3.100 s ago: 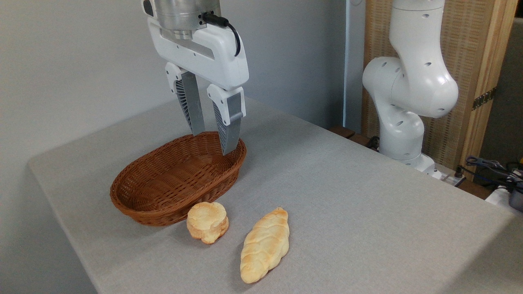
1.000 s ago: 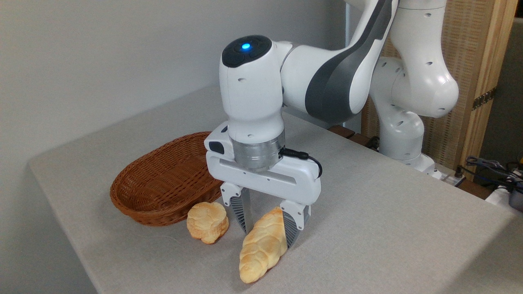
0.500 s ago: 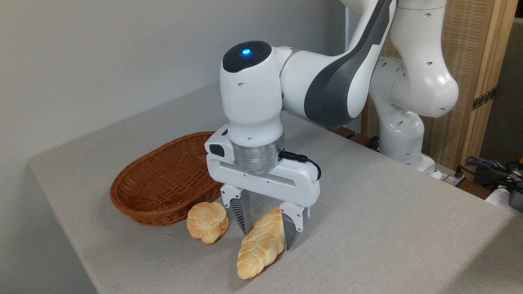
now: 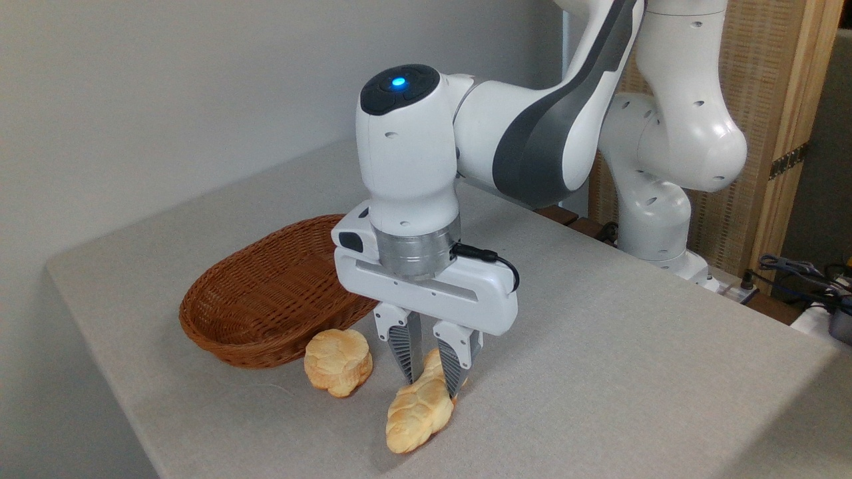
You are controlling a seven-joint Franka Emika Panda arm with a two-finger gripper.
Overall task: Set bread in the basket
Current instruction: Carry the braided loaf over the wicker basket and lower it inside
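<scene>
My gripper [image 4: 432, 386]: white, grey ribbed fingers. Bread [image 4: 416, 416] golden-yellow, braided. Left of it, pale golden bun [image 4: 338, 361]; basket [image 4: 266, 299] reddish-brown weave.

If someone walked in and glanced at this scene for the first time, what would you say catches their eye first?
Most likely the big white arm bending down over the middle of the table, its gripper pinched on the braided bread near the front edge. Next, the reddish-brown wicker basket to the left, with nothing visible inside, and a small round bun lying just in front of it.
</scene>
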